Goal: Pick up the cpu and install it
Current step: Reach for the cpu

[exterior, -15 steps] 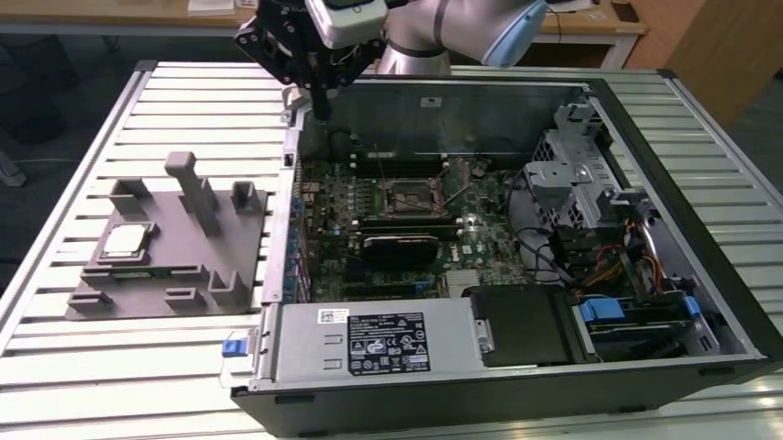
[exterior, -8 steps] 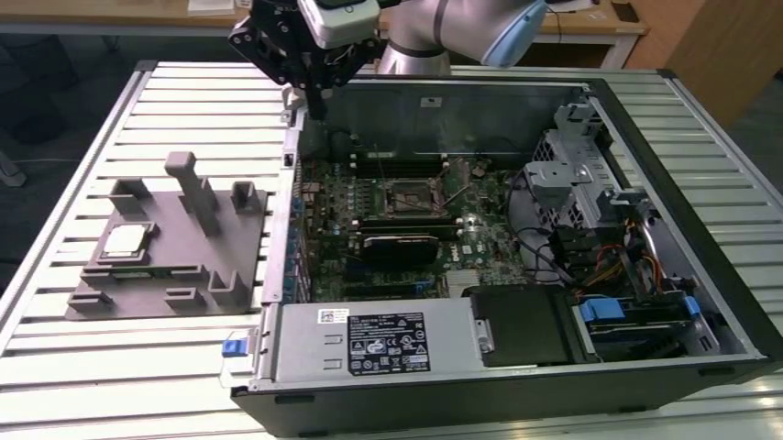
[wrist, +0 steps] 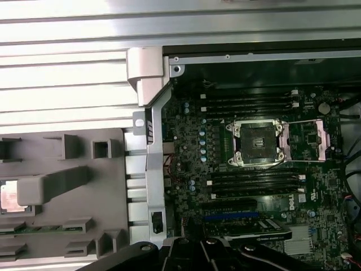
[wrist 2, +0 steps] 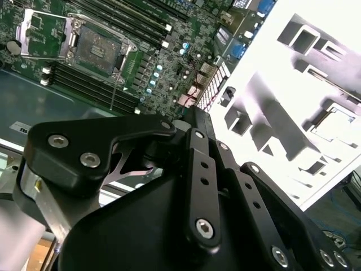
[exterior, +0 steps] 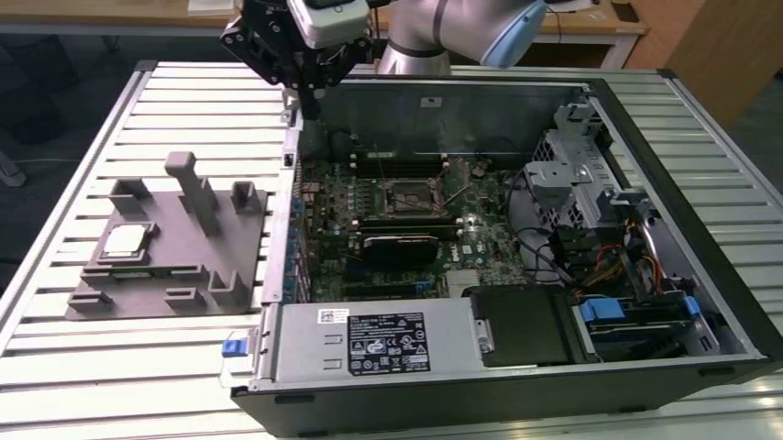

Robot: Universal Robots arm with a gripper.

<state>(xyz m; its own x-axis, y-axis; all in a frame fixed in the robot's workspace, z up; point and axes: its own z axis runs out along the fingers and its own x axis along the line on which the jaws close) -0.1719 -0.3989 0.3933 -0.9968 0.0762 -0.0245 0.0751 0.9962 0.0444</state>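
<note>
The cpu (exterior: 126, 240), a small silver square, lies flat on the grey fixture tray (exterior: 123, 302) at the exterior view's left. In the first wrist view the cpu (wrist: 8, 196) sits at the picture's edge, partly behind a tray post. My gripper (exterior: 308, 90) hangs shut and holding nothing above the far left corner of the open computer case, well away from the cpu. The motherboard's socket (exterior: 410, 194) stands open and bare, seen in both wrist views as a metal-framed socket (wrist: 256, 142) (wrist 2: 96, 49). The gripper's black linkage (wrist 2: 192, 169) blocks much of the second wrist view.
The case (exterior: 685, 119) lies open on a slatted metal table (exterior: 73, 367). A black card (exterior: 398, 246) sits near the socket, a power supply (exterior: 367, 339) at the front, and drive cages with cables (exterior: 588, 183) on the exterior view's right. Upright posts (exterior: 190, 188) rise from the tray.
</note>
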